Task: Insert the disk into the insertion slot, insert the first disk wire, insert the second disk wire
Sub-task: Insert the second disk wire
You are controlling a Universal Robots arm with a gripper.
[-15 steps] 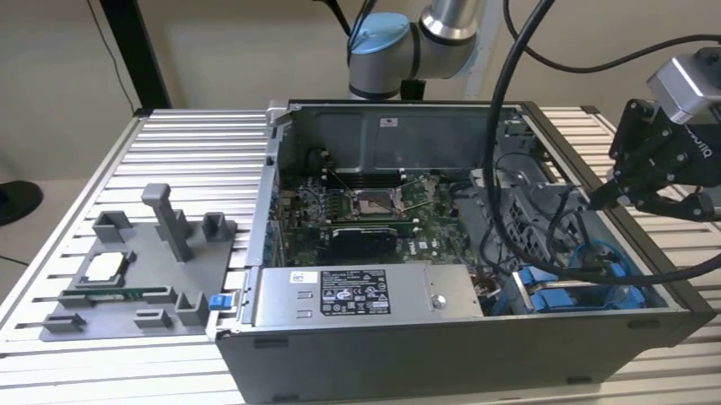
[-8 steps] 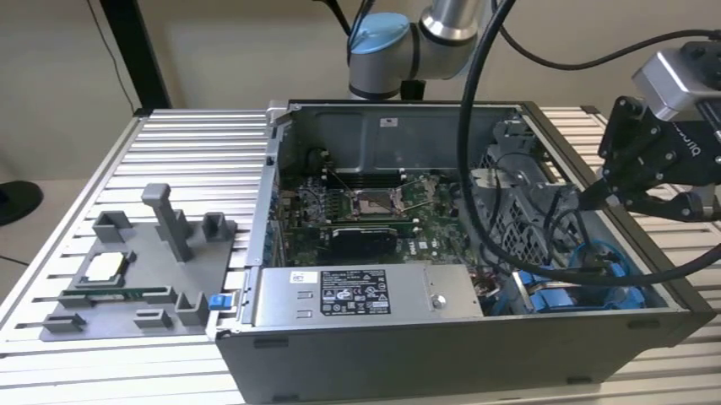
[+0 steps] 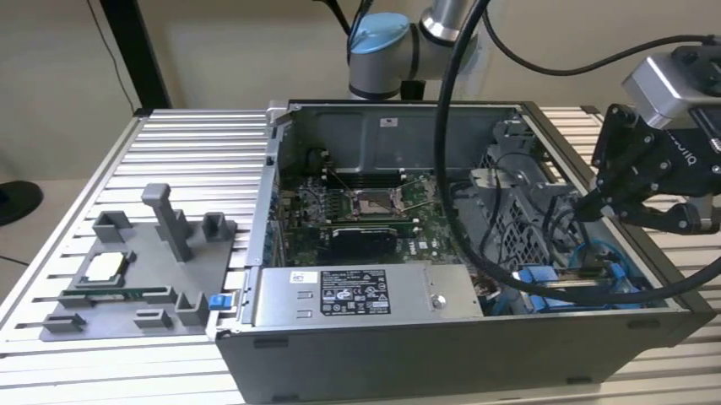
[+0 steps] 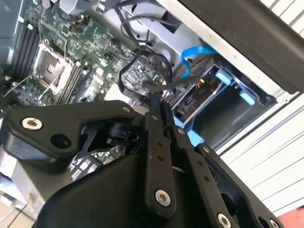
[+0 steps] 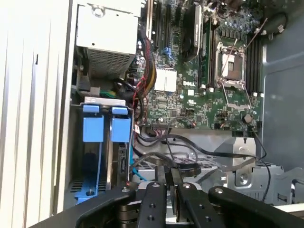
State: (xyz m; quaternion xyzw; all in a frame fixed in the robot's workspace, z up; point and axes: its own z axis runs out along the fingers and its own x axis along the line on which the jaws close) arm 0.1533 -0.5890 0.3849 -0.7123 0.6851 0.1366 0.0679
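The disk [image 3: 563, 285] in its blue frame already sits in its slot, in the near corner of the computer case [image 3: 451, 354] at the exterior view's right. That first step looks done. The tool [image 4: 159, 111] is pinched tight on a thin dark wire [image 4: 142, 85] above the disk's end. I think this wire is not plugged in yet, so both wires may be left. Farther back lies the green board [image 3: 360, 211].

Loose black cables [image 5: 190, 154] crowd the space beside the disk [image 5: 107, 137] in its bay; above the motherboard [image 3: 360, 215] seems open.
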